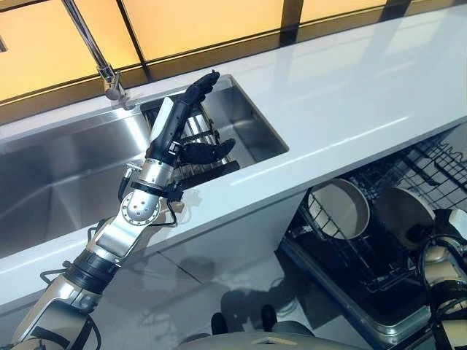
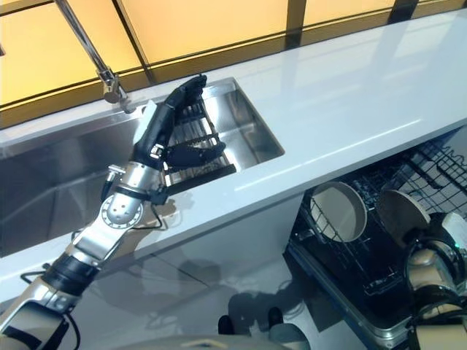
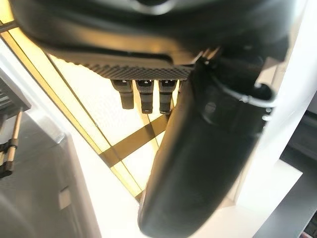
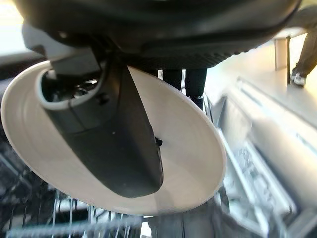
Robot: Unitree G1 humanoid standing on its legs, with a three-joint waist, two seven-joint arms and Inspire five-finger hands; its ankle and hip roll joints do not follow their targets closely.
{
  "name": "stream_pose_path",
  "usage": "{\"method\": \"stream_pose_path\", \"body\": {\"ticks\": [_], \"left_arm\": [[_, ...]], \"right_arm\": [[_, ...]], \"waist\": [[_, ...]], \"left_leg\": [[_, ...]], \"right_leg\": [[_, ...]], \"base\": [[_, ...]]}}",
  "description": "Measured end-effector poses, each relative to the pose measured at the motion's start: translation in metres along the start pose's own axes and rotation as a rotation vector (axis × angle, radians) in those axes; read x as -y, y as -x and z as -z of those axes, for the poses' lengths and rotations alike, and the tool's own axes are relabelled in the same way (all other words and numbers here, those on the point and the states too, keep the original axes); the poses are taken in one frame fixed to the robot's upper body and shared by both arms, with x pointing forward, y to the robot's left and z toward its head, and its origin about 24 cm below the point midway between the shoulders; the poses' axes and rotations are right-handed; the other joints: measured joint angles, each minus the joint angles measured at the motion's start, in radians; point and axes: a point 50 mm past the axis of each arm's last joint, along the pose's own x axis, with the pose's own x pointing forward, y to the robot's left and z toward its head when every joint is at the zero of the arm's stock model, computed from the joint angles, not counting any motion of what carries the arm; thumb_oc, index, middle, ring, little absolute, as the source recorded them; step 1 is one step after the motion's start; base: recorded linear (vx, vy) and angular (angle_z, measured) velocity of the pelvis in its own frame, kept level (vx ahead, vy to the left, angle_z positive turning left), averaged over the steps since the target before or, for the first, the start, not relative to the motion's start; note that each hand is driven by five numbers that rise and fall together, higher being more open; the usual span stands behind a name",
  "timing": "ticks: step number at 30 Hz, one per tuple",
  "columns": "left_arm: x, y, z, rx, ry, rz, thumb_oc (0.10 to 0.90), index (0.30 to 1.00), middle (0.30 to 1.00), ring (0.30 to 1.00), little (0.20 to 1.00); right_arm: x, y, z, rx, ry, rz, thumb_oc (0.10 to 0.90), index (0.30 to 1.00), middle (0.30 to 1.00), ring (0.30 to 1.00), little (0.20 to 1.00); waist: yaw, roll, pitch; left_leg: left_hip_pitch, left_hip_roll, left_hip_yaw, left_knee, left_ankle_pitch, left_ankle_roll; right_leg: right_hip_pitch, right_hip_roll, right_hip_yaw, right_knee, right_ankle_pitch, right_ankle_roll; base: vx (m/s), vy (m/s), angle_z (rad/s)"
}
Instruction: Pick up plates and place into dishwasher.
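Plate to be seated upright in the dishwasher rack

Placement of the plate [image 4: 188, 163] is judged to be the step in hand. In the right wrist view the right robot hand [image 4: 114, 144] is seen grasping this white plate, with the thumb laid across its face and fingers behind it. In the eye views the plate [image 2: 401, 208] is held low at the right, over the open dishwasher rack [image 1: 438, 164], just beside another plate [image 1: 339, 208] which is already standing upright between the wires.

For a good result, the plate is best kept on edge and lowered into a free slot next to the standing plate, so that the two are not knocked together. The grip should be loosened only when the rim is felt to rest between the wires; otherwise the plate may tip over or slide. Which slot is free cannot be told clearly.

The left robot hand [image 1: 186, 120] is raised over the sink [image 1: 66, 168] by the rack insert [image 2: 193, 146], with fingers straight and nothing held. No plate is made out in the sink.
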Motion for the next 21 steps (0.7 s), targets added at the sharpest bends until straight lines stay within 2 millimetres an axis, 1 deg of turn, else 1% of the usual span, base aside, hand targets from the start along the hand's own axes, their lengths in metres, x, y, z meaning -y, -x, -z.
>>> {"method": "stream_pose_path", "body": {"ticks": [3, 5, 6, 9, 16, 17, 18, 21], "left_arm": [[-0.001, -0.003, -0.003, 0.017, 0.0, -0.011, 0.8, 0.9, 0.9, 0.9, 0.9], [-0.001, -0.004, -0.003, 0.021, 0.0, -0.013, 0.8, 0.9, 0.9, 0.9, 0.9], [-0.002, -0.007, -0.006, 0.033, -0.002, -0.02, 0.8, 0.9, 0.9, 0.9, 0.9], [-0.005, -0.015, -0.012, 0.069, -0.008, -0.029, 0.8, 0.9, 0.9, 0.9, 0.9], [-0.006, -0.016, -0.013, 0.075, -0.008, -0.045, 0.8, 0.9, 0.9, 0.9, 0.9], [-0.006, -0.016, -0.013, 0.075, -0.009, -0.045, 0.8, 0.9, 0.9, 0.9, 0.9], [-0.006, -0.016, -0.013, 0.075, -0.009, -0.045, 0.8, 0.9, 0.9, 0.9, 0.9], [-0.006, -0.016, -0.013, 0.075, -0.009, -0.045, 0.8, 0.9, 0.9, 0.9, 0.9]], "right_arm": [[0.007, -0.007, -0.007, -0.009, -0.022, -0.022, 0.1, 0.3, 0.3, 0.3, 0.2], [0.007, -0.008, -0.009, -0.01, -0.024, -0.033, 0.1, 0.3, 0.3, 0.3, 0.2], [0.009, -0.011, -0.015, 0.0, -0.008, -0.061, 0.1, 0.3, 0.3, 0.3, 0.2], [0.013, -0.015, -0.023, 0.001, -0.017, -0.104, 0.1, 0.3, 0.3, 0.3, 0.2], [0.017, -0.019, -0.023, -0.021, -0.03, -0.154, 0.1, 0.3, 0.3, 0.3, 0.2], [0.017, -0.019, -0.023, -0.021, -0.03, -0.156, 0.742, 0.851, 0.851, 0.851, 0.842], [0.017, -0.019, -0.023, -0.019, -0.029, -0.157, 0.8, 0.9, 0.9, 0.9, 0.9], [0.017, -0.019, -0.022, -0.023, -0.048, -0.161, 0.8, 0.9, 0.9, 0.9, 0.9]], "waist": [[-0.001, 0.014, 0.013], [0.002, 0.015, 0.018], [-0.001, 0.018, 0.029], [0.0, 0.024, 0.054], [0.01, 0.022, 0.054], [0.01, 0.022, 0.055], [0.011, 0.021, 0.055], [0.011, 0.02, 0.056]], "left_leg": [[-0.014, 0.003, 0.0, 0.0, 0.003, -0.003], [-0.014, 0.003, 0.0, 0.0, 0.005, -0.003], [-0.014, 0.004, 0.0, 0.001, 0.005, -0.004], [-0.015, 0.004, -0.001, 0.001, 0.005, -0.004], [-0.014, 0.003, -0.009, 0.0, 0.006, -0.003], [-0.014, 0.003, -0.009, 0.0, 0.006, -0.003], [-0.015, 0.003, -0.009, 0.0, 0.006, -0.003], [-0.015, 0.002, -0.009, 0.0, 0.006, -0.003]], "right_leg": [[-0.014, -0.001, 0.0, 0.001, 0.002, -0.003], [-0.014, 0.0, 0.0, 0.002, 0.002, -0.003], [-0.016, -0.001, 0.0, 0.005, 0.003, -0.003], [-0.015, -0.001, -0.003, 0.005, 0.003, -0.003], [-0.012, -0.002, -0.009, 0.005, 0.003, -0.003], [-0.012, -0.002, -0.009, 0.005, 0.003, -0.003], [-0.012, -0.002, -0.009, 0.005, 0.003, -0.003], [-0.012, -0.002, -0.009, 0.005, 0.003, -0.003]], "base": [[-0.03, -0.004, -0.01], [-0.02, -0.001, -0.01], [0.0, 0.0, 0.0], [0.0, 0.0, 0.0], [-0.01, -0.001, 0.02], [0.0, 0.0, 0.0], [0.0, 0.0, 0.0], [0.0, 0.0, 0.0]]}}
